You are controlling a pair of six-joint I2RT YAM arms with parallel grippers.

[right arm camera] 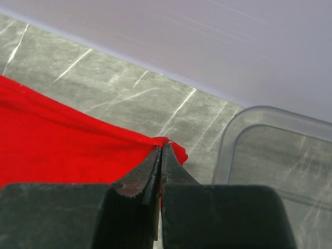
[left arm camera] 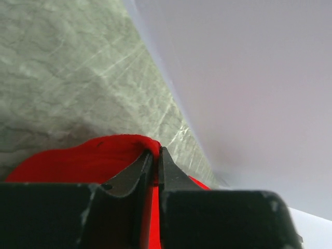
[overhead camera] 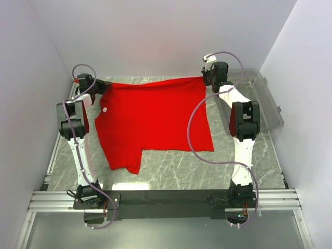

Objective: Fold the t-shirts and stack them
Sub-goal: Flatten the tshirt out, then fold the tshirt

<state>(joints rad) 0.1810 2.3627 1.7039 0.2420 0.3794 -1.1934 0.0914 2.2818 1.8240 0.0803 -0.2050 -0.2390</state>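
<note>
Shirt [overhead camera: 155, 116] pinched at both far corners.
Left gripper [left arm camera: 155, 161] and right gripper [right arm camera: 162, 153] each clamp one corner; the cloth lies spread between and on the near side of them — bin [overhead camera: 259, 98] just beside the right gripper.

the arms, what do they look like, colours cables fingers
Both the left arm and the right arm have white links between chunky black joint housings. A thin mauve cable loops loosely along each. The fingers are matt black tapering blades with scuffed edges.
</note>
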